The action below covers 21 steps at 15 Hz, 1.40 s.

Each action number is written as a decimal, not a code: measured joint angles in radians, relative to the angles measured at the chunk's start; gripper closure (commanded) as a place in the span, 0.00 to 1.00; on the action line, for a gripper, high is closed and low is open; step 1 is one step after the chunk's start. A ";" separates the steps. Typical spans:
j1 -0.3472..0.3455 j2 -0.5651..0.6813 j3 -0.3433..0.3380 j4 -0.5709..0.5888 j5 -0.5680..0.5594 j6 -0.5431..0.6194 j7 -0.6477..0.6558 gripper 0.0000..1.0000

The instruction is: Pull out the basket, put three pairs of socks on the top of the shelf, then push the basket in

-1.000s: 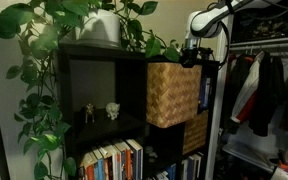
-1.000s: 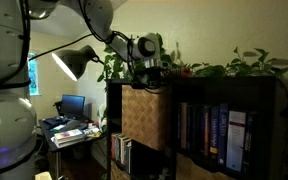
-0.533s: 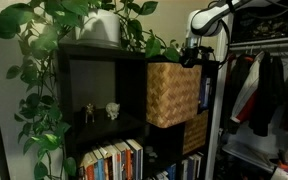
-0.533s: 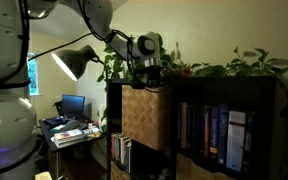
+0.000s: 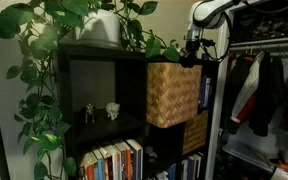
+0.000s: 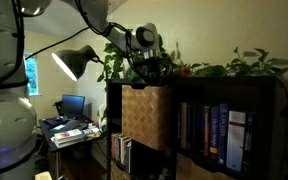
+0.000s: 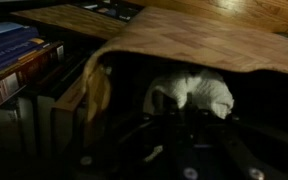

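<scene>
The tan woven basket (image 5: pixel 174 92) sticks out of its cubby in the black shelf (image 5: pixel 94 100); the same basket (image 6: pixel 144 115) and shelf (image 6: pixel 224 120) show from the opposite side. My gripper (image 5: pixel 193 55) hangs just over the basket's open top, and it is also visible among the leaves (image 6: pixel 149 68). In the wrist view the gripper (image 7: pixel 174 112) is shut on a white bundle of socks (image 7: pixel 189 92) inside the dark basket, whose woven rim (image 7: pixel 204 45) runs above. The fingertips are mostly lost in shadow.
A leafy plant in a white pot (image 5: pixel 102 28) covers much of the shelf top. A clothes rack with hanging garments (image 5: pixel 264 90) stands close beside the arm. A darker basket (image 5: pixel 194 130) sits below, next to books (image 5: pixel 114 160). A desk lamp (image 6: pixel 72 62) stands nearby.
The jaws have closed on the white socks, and the arm has risen slightly above the basket. The basket has not moved.
</scene>
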<state>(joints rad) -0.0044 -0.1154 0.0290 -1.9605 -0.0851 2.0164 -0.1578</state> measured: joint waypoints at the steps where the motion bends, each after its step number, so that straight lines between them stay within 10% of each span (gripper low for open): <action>1: 0.000 -0.009 0.000 0.006 0.000 -0.002 0.000 0.92; 21: 0.004 -0.098 0.025 0.176 -0.263 -0.001 0.155 0.92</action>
<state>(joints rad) -0.0002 -0.2134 0.0539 -1.7841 -0.3482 2.0157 -0.0029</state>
